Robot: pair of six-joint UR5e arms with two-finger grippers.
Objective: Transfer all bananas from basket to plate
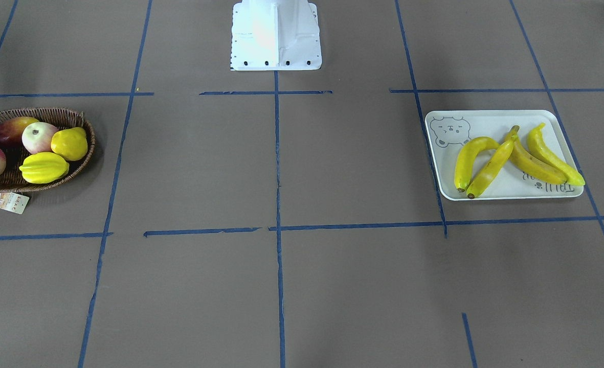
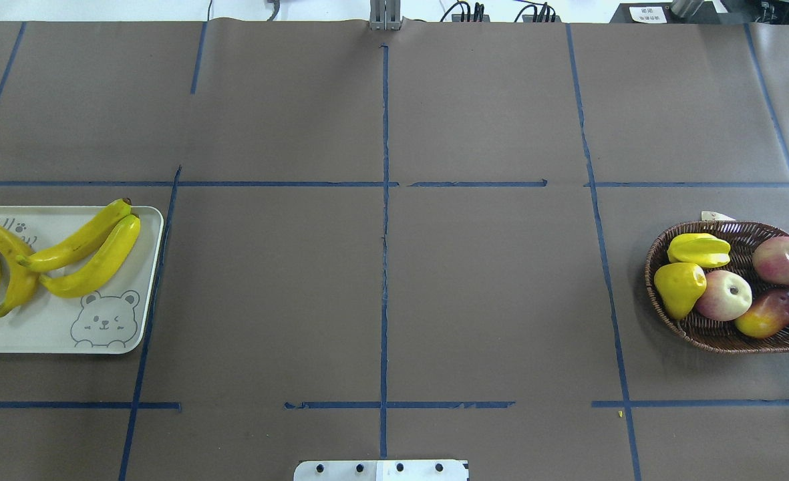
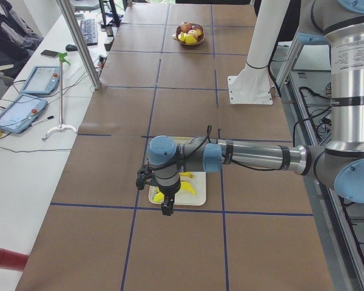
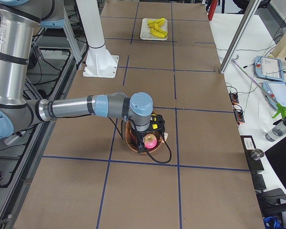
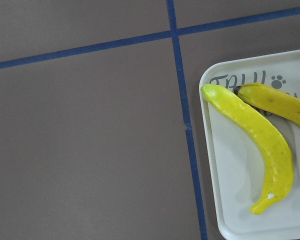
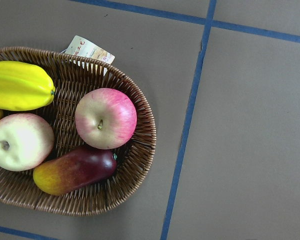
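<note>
Brown paper tabletop (image 2: pixel 488 294), blue-taped, bears four glossy yellow bananas (image 2: pixel 97 264) on the off-white bear-print plate (image 2: pixel 40 327), far from the dark wicker basket (image 2: pixel 721 341). Only side views show left gripper (image 3: pixel 166 210), right gripper (image 4: pixel 145 143); both are open.

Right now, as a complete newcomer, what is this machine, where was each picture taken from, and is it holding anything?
It is two robot arms at a taped brown table. Two cameras look down from opposite sides, two look along the table from its ends, two ride on the wrists. Four bananas lie on the bear-print plate; the basket holds two apples, a mango, a starfruit and a pear. The left gripper hangs by the plate, the right gripper over the basket. I see nothing held; both grippers are open.
</note>
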